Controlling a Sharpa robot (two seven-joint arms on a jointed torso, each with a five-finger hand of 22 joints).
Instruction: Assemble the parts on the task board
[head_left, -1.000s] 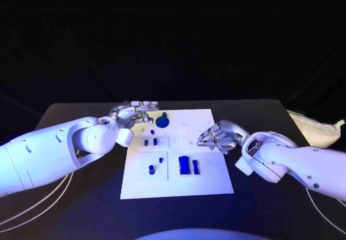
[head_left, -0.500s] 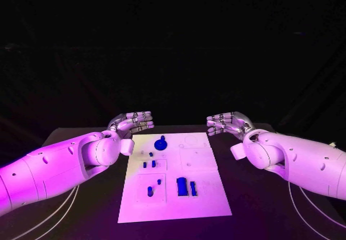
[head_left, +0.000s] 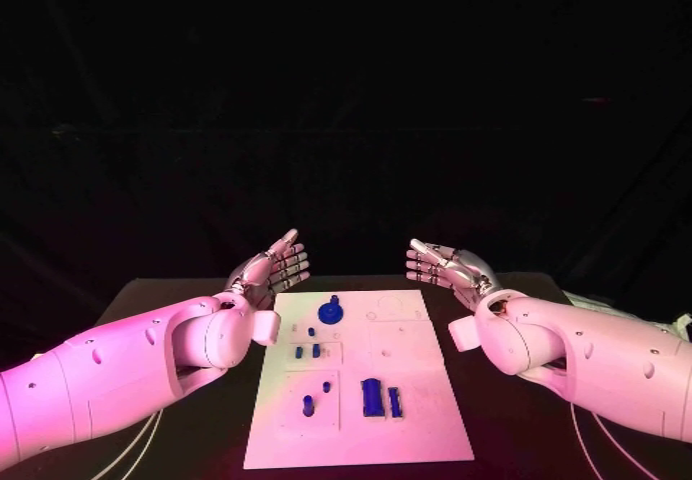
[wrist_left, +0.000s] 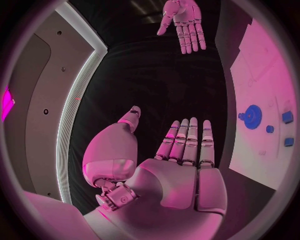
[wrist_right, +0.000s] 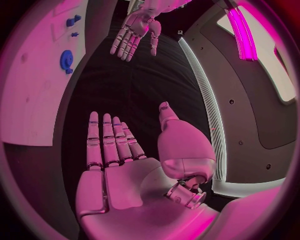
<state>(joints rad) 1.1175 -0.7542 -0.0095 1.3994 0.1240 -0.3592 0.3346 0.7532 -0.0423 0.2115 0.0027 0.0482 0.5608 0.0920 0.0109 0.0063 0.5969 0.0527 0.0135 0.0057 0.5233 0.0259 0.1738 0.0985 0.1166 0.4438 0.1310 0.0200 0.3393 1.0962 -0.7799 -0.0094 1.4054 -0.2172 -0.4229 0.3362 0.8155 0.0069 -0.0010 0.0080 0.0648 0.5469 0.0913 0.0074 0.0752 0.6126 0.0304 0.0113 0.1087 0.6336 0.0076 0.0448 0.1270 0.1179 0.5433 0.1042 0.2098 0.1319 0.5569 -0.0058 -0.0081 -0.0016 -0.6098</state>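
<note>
A: Where are we holding the hands rn?
B: We're holding both up off the task board, palms facing each other. Left hand is hovering by the board's far left corner, right hand by the far right corner. Fingers straight and spread on both, nothing in either.
A: Why raised like that?
B: Prob a neutral pose, keeping clear so the board stays visible; just our read.
A: Parts?
B: All sitting on the board. Round blue gear near the far edge, left of centre. Small blue pegs toward the left edge, mid-board. Blue blocks near the near edge, w/ another blue peg just left of them.
A: Anything being touched?
B: No, we're not touching any part.
</note>
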